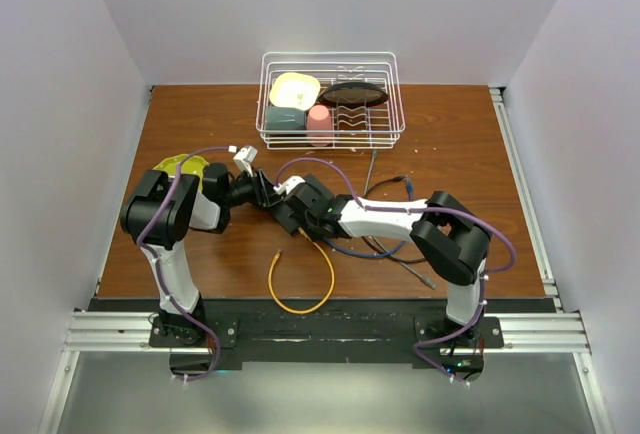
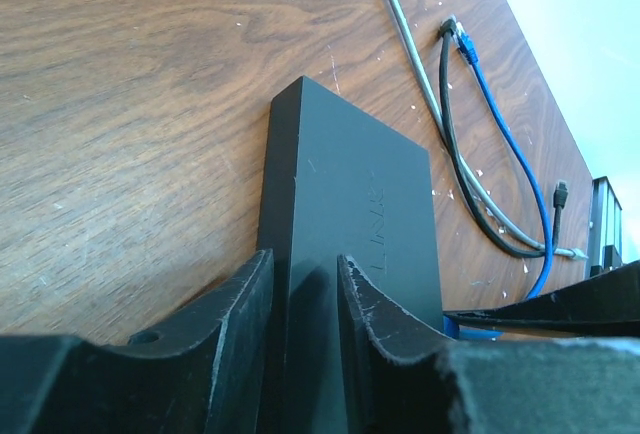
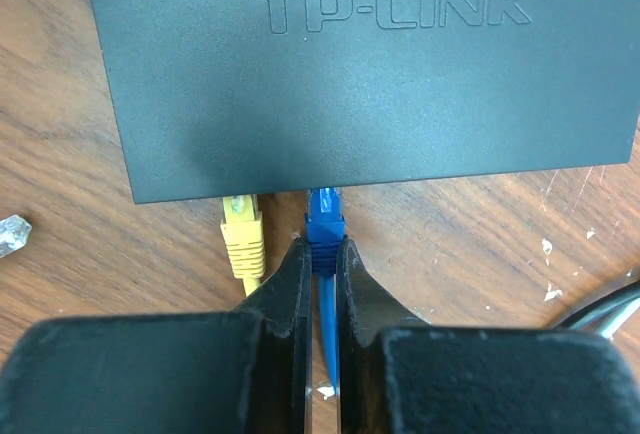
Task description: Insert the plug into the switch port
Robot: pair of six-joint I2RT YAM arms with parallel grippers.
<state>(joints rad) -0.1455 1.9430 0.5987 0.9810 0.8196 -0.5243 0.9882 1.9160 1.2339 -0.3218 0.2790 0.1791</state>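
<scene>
The switch point(image 3: 360, 84) is a flat dark grey TP-LINK box lying on the wooden table. My right gripper point(image 3: 320, 244) is shut on the ribbed boot of a blue plug point(image 3: 325, 216). The plug's tip reaches under the box's near edge, where the switch port itself is hidden. A yellow plug point(image 3: 241, 229) sits at the same edge just to its left. In the left wrist view my left gripper point(image 2: 300, 259) has its fingers a little apart over the near end of the switch point(image 2: 350, 184). Whether they clamp it I cannot tell. From above, both grippers point(image 1: 262, 192) point(image 1: 300, 216) meet mid-table.
A white wire rack point(image 1: 330, 54) at the back holds a yellow bowl point(image 1: 294, 89), a pink cup point(image 1: 319, 124) and a dark dish point(image 1: 355, 94). An orange cable loop point(image 1: 300, 274) lies in front. Grey point(image 2: 410, 44), black point(image 2: 447, 124) and blue point(image 2: 500, 134) cables trail right of the switch.
</scene>
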